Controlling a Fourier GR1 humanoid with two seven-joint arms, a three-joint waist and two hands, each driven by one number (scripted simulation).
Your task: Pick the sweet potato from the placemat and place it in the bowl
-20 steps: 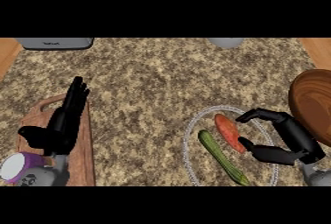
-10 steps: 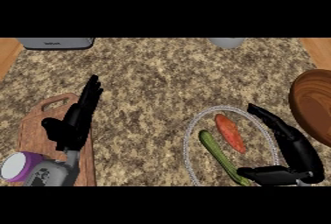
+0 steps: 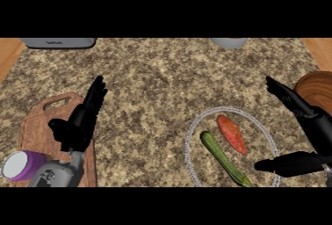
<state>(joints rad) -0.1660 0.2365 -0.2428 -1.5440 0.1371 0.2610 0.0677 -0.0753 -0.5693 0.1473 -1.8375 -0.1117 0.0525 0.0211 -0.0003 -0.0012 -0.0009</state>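
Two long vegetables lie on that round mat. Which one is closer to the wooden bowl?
The orange sweet potato. It lies on the side of the placemat toward the wooden bowl at the right edge; the green cucumber lies to its left and lower in the view.

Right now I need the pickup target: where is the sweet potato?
In the head view, the sweet potato lies at lower right on the round placemat, just right of the cucumber and left of the right hand.

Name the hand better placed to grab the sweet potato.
Right. The right hand is open beside the placemat holding the sweet potato, near the bowl. The left hand rests over the cutting board.
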